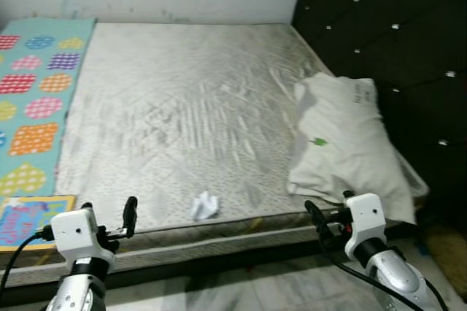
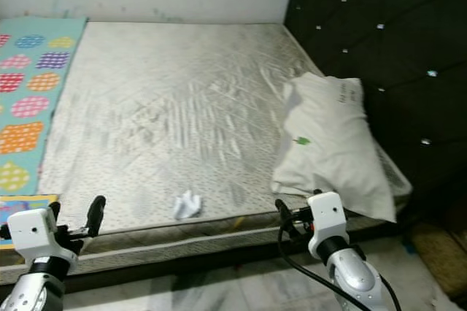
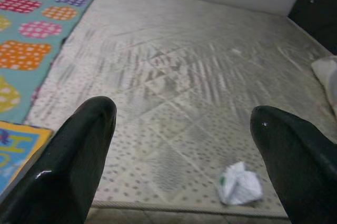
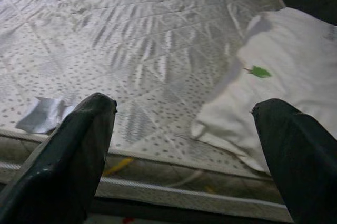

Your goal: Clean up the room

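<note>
A crumpled tissue (image 1: pixel 205 206) lies near the front edge of the mattress (image 1: pixel 190 114), left of the pillow (image 1: pixel 349 143). The left gripper (image 1: pixel 109 225) and right gripper (image 1: pixel 327 217) hover at that edge, both released and empty, either side of the tissue.

One mattress (image 1: pixel 182 106). One pillow (image 1: pixel 350 139). One crumpled paper (image 1: pixel 205 206) near the mattress's front edge. One patterned mat (image 1: pixel 36 99) along its left side. One tufted headboard (image 1: pixel 394 26). Two grippers: left (image 1: pixel 109 222), right (image 1: pixel 328 212).
</note>
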